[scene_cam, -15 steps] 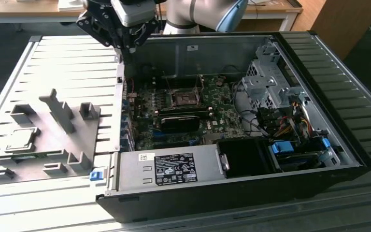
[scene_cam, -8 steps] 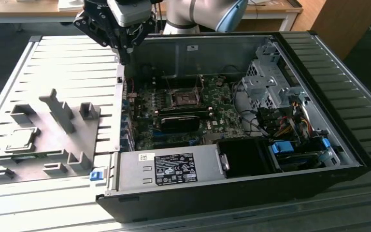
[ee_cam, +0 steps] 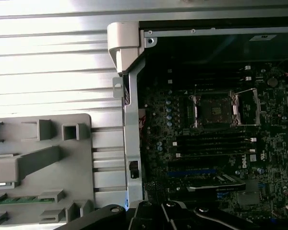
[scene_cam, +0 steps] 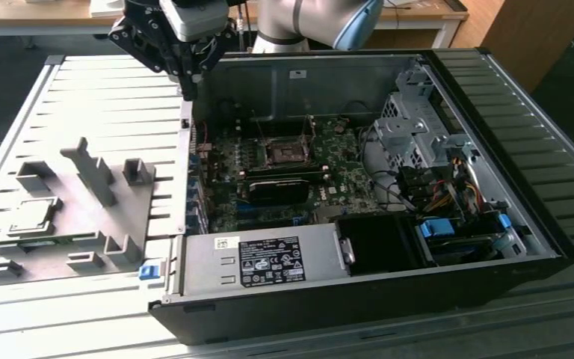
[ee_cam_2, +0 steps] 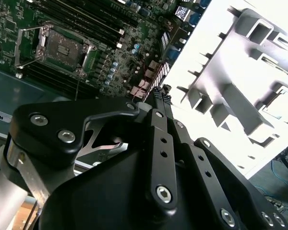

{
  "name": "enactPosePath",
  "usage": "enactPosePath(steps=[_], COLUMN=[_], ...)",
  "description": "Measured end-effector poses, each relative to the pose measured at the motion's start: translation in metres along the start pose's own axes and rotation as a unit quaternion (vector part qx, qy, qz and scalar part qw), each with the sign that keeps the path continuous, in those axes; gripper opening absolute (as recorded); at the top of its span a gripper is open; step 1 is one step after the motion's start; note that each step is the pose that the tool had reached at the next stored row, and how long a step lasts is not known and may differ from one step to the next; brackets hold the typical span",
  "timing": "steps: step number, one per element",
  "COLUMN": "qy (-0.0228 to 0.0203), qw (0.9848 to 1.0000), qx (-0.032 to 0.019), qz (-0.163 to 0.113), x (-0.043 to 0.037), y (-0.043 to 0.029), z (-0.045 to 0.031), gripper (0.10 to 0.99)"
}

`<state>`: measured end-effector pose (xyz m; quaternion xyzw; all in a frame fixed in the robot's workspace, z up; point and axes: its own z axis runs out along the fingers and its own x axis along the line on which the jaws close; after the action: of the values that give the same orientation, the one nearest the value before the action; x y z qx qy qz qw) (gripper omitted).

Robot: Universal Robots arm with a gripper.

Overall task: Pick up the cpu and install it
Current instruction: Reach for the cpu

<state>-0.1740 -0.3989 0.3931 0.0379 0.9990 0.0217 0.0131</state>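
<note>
Ribbed pale metal tabletop (scene_cam: 98, 90) spans the scene under the arm. The gripper (scene_cam: 189, 91) hangs above it with its jaws brought together on nothing, tips pointing down. In the second wrist view its two fingers (ee_cam_2: 159, 124) meet at their ends. Closest beneath the jaws runs the left side wall of an open computer case (scene_cam: 297, 78). Just past that wall, to one side of the jaws, lies the motherboard (scene_cam: 267, 179). Its socket (scene_cam: 289, 153) is uncovered, with the metal frame swung up. On the other side of the jaws, farther off, a grey fixture (scene_cam: 87, 187) sits on the table. The cpu (scene_cam: 32, 215) rests flat in a recess of that fixture, well apart from the jaws and untouched.
</note>
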Motion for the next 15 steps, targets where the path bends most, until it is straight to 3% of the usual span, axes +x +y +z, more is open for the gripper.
enactPosePath(steps=[15], qy=[0.0000], qw=[1.0000], qx=[0.0000], qz=[0.000], x=[0.0084], y=[-0.0006], z=[-0.0002], gripper=[0.106])
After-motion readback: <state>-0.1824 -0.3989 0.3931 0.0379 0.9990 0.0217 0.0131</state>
